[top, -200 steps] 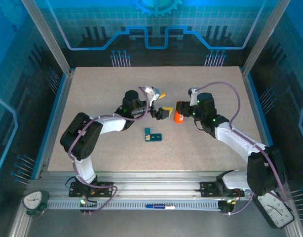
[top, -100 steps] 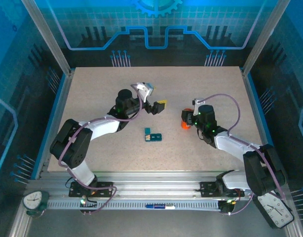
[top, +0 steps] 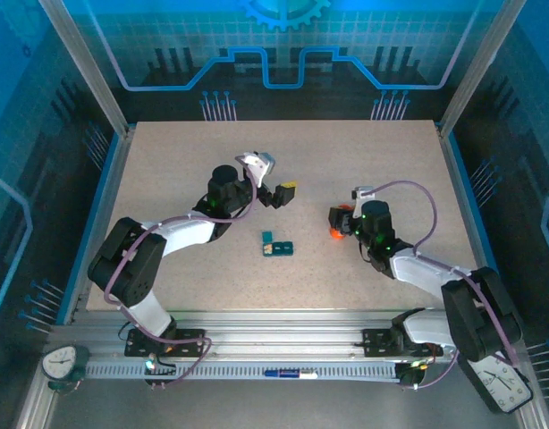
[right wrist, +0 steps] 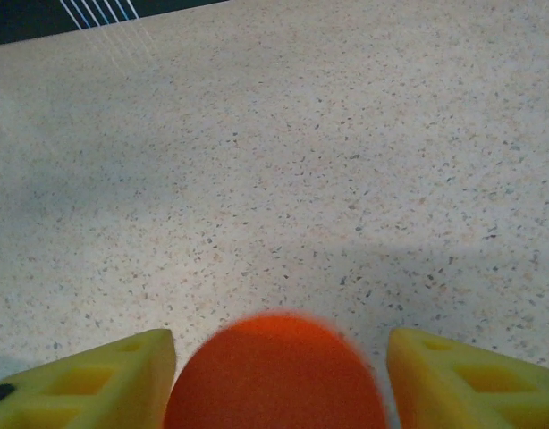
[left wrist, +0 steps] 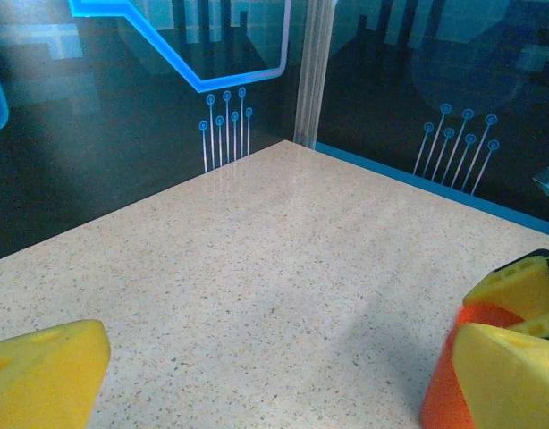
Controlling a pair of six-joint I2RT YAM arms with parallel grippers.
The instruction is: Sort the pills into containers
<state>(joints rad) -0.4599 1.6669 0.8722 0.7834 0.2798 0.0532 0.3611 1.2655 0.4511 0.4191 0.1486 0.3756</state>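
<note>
Yellow fingers of right gripper flanking orange bottle

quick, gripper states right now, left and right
left gripper: open, nothing between its fingers
right gripper: fingers on either side of the orange bottle; whether it grips cannot be told

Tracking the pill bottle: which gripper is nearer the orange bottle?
Right. The right gripper straddles the orange bottle; the left gripper hangs apart, to its left.
</note>
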